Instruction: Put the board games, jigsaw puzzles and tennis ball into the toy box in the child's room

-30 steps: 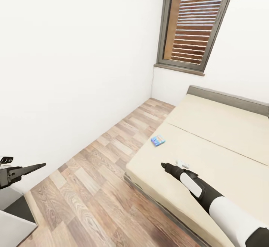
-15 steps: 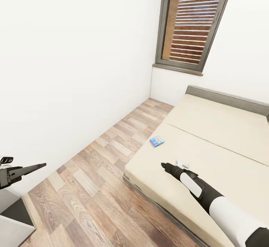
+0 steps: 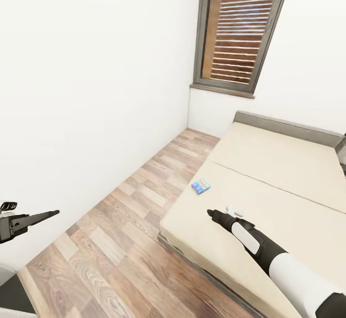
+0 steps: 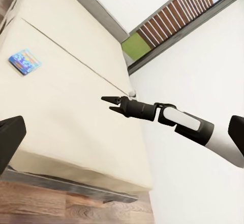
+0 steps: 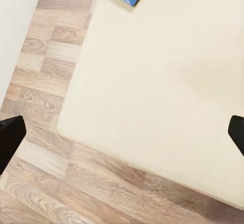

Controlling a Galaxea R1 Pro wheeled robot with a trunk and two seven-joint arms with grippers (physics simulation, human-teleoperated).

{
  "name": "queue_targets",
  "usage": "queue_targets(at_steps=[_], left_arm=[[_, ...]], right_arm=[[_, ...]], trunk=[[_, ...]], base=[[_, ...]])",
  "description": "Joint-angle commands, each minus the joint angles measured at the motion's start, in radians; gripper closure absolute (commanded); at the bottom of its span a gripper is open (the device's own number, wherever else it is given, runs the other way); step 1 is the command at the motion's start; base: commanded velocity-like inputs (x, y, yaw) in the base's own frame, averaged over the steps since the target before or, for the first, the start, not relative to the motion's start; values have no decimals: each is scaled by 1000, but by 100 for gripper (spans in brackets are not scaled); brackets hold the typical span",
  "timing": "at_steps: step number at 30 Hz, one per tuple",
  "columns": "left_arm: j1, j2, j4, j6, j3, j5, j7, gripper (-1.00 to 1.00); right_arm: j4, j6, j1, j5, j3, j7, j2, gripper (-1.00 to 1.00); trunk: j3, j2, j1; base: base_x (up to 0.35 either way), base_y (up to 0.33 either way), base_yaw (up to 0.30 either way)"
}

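Bright, even simulator light, sharp throughout.
Daylight shows through the window [image 3: 235, 34]; the walls render near-white, shadows stay faint, and wide-angle stretch tilts the picture edges.

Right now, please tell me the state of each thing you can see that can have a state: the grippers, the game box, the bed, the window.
Left gripper: empty, held over the floor; open or shut unclear.
Right gripper: open, empty, above the bed.
Blue board game: lying flat on the bed, near its edge, untouched.
Bed: bare beige mattress.
Window: shut, as far as it looks.
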Motion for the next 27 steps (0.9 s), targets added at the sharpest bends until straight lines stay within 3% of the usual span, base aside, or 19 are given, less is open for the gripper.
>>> queue_targets(at_steps=[1,12,27], left_arm=[[0,0,0,11,0,0,-4,-100],[0,0,0,11,0,0,-5,-100],[0,0,0,11,0,0,-8,-100]], right_arm=[[-2,1,-1,-7,7,-9,-1,-100],[-2,1,-1,-6,7,-9,0,-100],[-1,1,-1,-4,7,-9,3,-100]], trunk=[[-1,-2,1],[11,-2,1],[27,-2,1]], base=[[227,211,-214],[208,214,-221],[28,29,-224]])
